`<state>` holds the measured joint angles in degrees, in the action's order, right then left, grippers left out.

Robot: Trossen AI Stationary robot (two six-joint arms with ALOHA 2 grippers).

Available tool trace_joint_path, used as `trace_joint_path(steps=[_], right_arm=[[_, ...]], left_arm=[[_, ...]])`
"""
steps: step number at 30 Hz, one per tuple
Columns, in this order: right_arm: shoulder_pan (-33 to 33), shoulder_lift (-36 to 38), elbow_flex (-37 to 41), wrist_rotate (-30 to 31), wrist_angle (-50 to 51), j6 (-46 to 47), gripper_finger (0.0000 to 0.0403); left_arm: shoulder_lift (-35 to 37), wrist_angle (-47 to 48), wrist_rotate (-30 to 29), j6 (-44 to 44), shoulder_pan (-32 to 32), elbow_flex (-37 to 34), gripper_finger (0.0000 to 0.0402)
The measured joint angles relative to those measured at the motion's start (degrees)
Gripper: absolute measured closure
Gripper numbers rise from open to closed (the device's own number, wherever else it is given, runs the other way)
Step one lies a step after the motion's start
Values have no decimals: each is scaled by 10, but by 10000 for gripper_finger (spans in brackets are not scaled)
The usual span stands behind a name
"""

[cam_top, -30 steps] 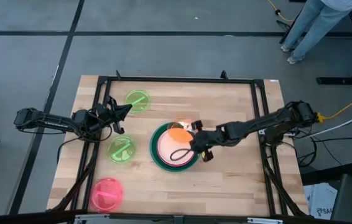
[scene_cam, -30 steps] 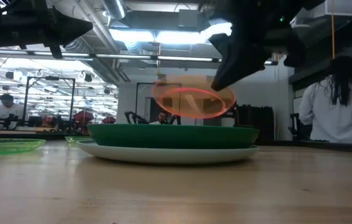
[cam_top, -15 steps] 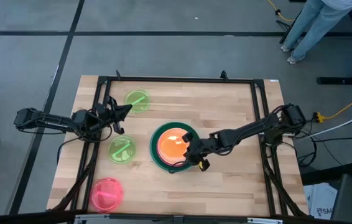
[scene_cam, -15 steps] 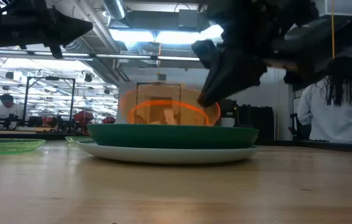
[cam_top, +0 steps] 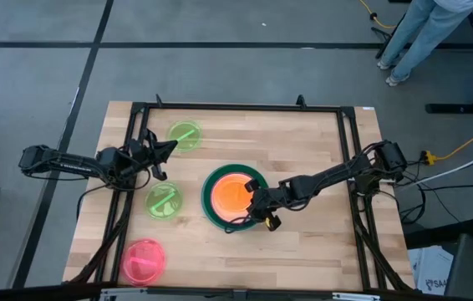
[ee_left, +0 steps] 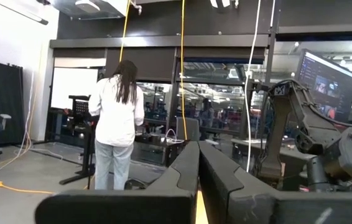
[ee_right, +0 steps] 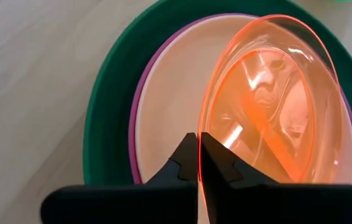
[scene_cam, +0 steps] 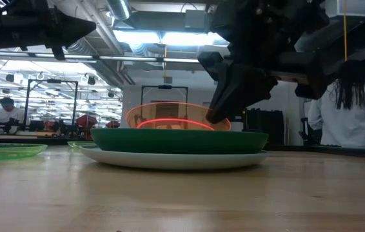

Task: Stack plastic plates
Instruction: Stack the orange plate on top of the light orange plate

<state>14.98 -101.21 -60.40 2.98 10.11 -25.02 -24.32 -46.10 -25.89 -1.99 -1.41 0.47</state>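
Observation:
A stack sits mid-table: a light blue plate (scene_cam: 169, 158) at the bottom, then dark green (cam_top: 209, 206), magenta (ee_right: 140, 106) and cream (ee_right: 176, 87) plates. My right gripper (cam_top: 257, 209) is shut on the see-through orange plate (cam_top: 231, 194) just over this stack, at the plate's near-right side. The green rim (scene_cam: 176, 139) hides the orange plate's underside in the low view. Two lime green plates (cam_top: 185, 135) (cam_top: 164, 201) and a pink plate (cam_top: 143, 261) lie flat on the table's left half. My left gripper (cam_top: 164, 150) hovers shut between the two lime plates, touching nothing. My right gripper pinches the orange plate's rim (ee_right: 209, 124) between its two fingers (ee_right: 185, 158), at the plate's near-right edge. The fingers come from the table's right, slanting down. The plate sits tilted over the cream plate; whether its low side touches the cream plate, I cannot tell.
A black frame (cam_top: 236, 108) runs along the table's edges. Bare wood lies right of and in front of the stack (cam_top: 312, 242). People stand in the room beyond the table (scene_cam: 347, 109), and another stands beyond the far right corner (cam_top: 420, 33).
My right gripper has moved toward the table's left and near edges and down, carrying the orange plate from above the stack's far side to over its middle. The plate has sunk to the level of the green rim. My left arm has kept still.

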Motion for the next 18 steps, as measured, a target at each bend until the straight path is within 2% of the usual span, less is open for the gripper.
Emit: trace_joint_path(steps=[14, 18], right_arm=[[0, 0, 0, 0, 1, 52, 402], [0, 0, 0, 15, 1, 68, 382]], left_arm=[[0, -11, -11, -3, 0, 0, 398], [0, -11, -11, -14, 0, 0, 398]])
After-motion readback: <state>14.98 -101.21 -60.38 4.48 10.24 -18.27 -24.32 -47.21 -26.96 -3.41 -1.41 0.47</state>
